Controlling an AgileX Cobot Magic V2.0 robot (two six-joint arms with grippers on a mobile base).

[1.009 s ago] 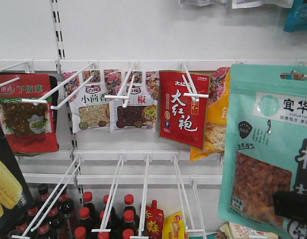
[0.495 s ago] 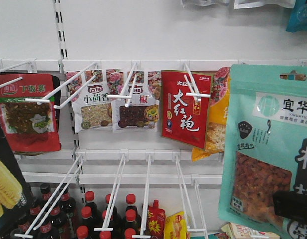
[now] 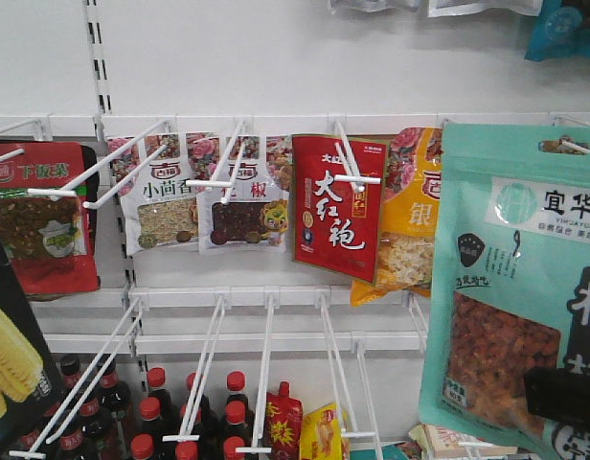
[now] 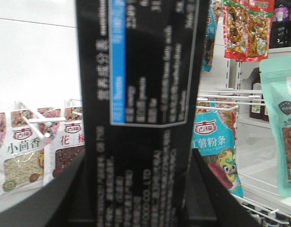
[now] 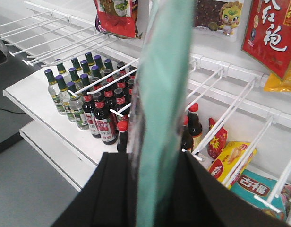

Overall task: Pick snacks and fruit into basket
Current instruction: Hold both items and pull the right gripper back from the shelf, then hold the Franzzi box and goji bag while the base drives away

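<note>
Both snacks are held up in front of a store shelf. My left gripper (image 4: 138, 161) is shut on the black-and-blue box (image 4: 141, 85), which stands upright between the jaws; its yellow corn picture shows at the front view's left edge (image 3: 10, 353). My right gripper (image 5: 159, 158) is shut on the mint-green pouch (image 5: 165, 85), seen edge-on. In the front view that pouch (image 3: 510, 278) fills the right side, with a black finger (image 3: 561, 396) across its lower corner. The fruit and the basket are out of view.
White wire hooks (image 3: 223, 374) jut out from the shelf wall. On them hang a red pouch (image 3: 41, 225), two small spice packets (image 3: 204, 196), a red packet (image 3: 338, 206) and an orange-yellow pouch (image 3: 410, 235). Dark bottles (image 3: 185, 417) stand on the lower shelf (image 5: 51, 127).
The hanging packets, hooks and bottles have slid left in the front view. The box and the mint-green pouch keep their places in the frame, still held.
</note>
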